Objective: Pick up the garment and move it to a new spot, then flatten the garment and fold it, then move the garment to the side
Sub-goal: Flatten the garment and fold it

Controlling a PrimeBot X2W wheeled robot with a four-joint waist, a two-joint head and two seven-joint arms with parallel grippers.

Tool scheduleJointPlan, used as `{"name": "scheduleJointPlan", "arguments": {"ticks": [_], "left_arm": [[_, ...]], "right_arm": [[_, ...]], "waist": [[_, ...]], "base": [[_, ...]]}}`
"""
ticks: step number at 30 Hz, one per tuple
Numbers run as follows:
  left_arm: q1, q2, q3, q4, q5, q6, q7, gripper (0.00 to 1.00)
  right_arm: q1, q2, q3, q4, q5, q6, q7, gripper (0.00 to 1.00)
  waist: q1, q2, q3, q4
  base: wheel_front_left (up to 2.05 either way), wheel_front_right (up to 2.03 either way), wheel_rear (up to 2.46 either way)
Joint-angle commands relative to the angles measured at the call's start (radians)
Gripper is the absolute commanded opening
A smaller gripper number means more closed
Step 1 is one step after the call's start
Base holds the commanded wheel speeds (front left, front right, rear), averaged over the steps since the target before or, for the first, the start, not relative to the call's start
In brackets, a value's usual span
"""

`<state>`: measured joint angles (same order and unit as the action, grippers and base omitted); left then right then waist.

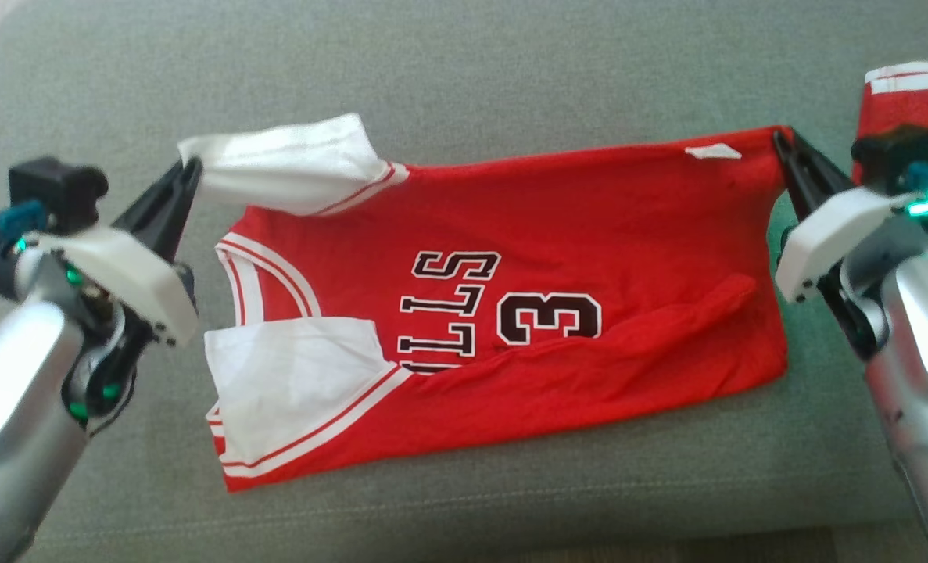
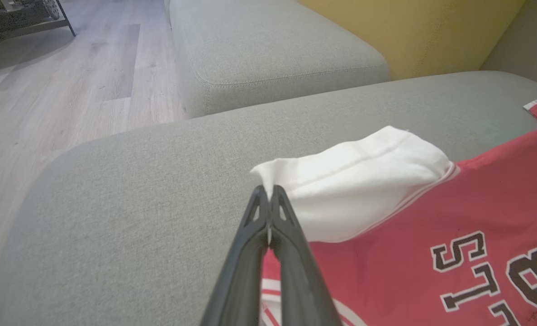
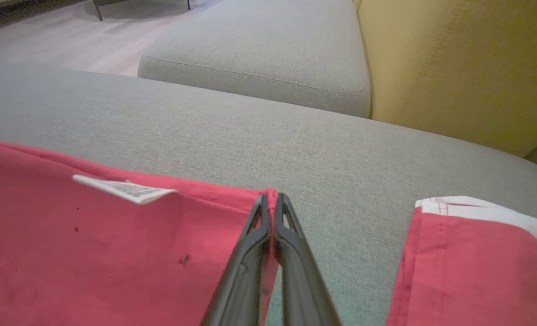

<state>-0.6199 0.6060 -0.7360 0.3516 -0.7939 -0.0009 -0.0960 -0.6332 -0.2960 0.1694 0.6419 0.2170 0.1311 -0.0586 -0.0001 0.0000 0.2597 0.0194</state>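
A red jersey (image 1: 557, 234) with white sleeves and black lettering lies spread across the grey cushion (image 1: 464, 86), its near edge folded over. My left gripper (image 1: 191, 166) is shut on the tip of the far white sleeve (image 1: 292, 160), seen close in the left wrist view as the gripper (image 2: 268, 190) pinching the sleeve (image 2: 354, 181). My right gripper (image 1: 780, 141) is shut on the jersey's far hem corner; in the right wrist view that gripper (image 3: 273, 197) pinches the red cloth (image 3: 114, 253) beside a white label (image 3: 123, 189).
Another red and white garment (image 1: 913, 102) lies at the right edge of the cushion, also seen as cloth (image 3: 472, 267) in the right wrist view. A second grey cushion (image 2: 273, 50), a yellow backrest (image 3: 458, 63) and wooden floor (image 2: 69, 86) lie beyond.
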Motion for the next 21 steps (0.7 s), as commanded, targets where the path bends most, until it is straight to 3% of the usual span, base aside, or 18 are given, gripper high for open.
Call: {"name": "scheduleJointPlan", "arguments": {"ticks": [1,8,21], "left_arm": [[-0.021,0.061,0.053,-0.031,-0.005,0.010,-0.008,0.00],[0.074,0.105,0.045,-0.102,-0.014,0.043,-0.002,0.00],[0.227,0.203,-0.037,-0.252,0.017,0.063,0.059,0.00]], "right_arm": [[0.018,-0.013,0.015,-0.051,0.014,0.000,0.004,0.00],[0.144,-0.052,-0.023,-0.196,0.063,0.000,0.068,0.00],[0.330,-0.092,-0.069,-0.380,0.116,0.000,0.217,0.00]], "waist": [[0.0001,0.0000,-0.009,0.001],[0.0001,0.0000,-0.037,0.007],[0.0001,0.0000,-0.070,0.021]], "base": [[0.00,0.00,0.00],[0.00,0.00,0.00],[0.00,0.00,0.00]]}}
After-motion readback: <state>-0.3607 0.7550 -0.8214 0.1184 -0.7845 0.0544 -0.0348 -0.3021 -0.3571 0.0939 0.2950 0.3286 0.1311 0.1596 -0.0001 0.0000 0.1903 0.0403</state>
